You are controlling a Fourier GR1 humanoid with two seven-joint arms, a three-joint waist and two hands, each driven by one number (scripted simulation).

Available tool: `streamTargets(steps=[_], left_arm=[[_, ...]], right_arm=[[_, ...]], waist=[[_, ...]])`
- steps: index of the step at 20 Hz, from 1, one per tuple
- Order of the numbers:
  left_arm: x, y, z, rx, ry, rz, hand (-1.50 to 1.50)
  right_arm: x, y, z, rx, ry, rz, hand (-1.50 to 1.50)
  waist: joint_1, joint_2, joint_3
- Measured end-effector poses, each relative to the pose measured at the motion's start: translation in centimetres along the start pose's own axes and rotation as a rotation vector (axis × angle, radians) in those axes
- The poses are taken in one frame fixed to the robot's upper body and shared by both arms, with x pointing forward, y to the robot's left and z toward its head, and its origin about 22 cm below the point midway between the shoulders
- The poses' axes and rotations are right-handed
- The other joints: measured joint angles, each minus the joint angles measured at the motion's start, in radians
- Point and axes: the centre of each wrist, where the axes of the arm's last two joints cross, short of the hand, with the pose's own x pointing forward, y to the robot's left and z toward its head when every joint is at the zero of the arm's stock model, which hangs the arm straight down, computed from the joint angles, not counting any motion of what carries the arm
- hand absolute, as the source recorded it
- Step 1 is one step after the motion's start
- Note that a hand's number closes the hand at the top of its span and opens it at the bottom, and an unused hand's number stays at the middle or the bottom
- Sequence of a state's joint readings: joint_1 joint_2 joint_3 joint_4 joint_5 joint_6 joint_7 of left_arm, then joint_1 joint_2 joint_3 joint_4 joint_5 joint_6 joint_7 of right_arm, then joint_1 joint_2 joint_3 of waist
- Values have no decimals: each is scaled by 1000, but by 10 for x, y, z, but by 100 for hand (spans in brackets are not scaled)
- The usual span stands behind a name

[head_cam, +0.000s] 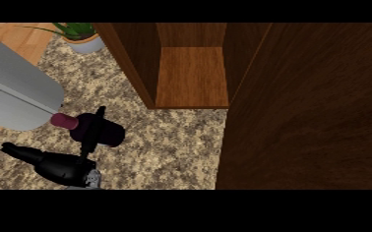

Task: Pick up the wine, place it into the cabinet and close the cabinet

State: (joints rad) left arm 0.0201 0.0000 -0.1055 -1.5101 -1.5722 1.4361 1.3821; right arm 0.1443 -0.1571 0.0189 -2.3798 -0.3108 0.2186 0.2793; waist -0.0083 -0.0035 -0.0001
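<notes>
The cabinet (190, 73) stands open, its door (305, 113) swung forward, so the shelf is free to receive the wine (98, 128). The bottle is on the counter (167, 147), the left hand (67, 169) touching it; I cannot tell its grasp. The right hand is not seen.

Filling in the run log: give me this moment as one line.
wine bottle: left of cabinet, not inside | cabinet: open | left robot hand: at bottle | right robot hand: not in view

Speckled granite counter (174, 142), potted plant (81, 35)
</notes>
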Motion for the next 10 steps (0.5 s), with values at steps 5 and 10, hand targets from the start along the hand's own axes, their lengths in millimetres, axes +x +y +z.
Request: streamTargets(steps=[5, 10], left_arm=[[-6, 0, 7, -25, 59, -2, -150], [-8, -2, 9, -37, 104, 0, -150]], right_arm=[[0, -2, 3, -1, 9, 6, -150], [1, -4, 2, -3, 7, 7, -150]], waist=[[0, 1, -1], [2, 2, -2]])
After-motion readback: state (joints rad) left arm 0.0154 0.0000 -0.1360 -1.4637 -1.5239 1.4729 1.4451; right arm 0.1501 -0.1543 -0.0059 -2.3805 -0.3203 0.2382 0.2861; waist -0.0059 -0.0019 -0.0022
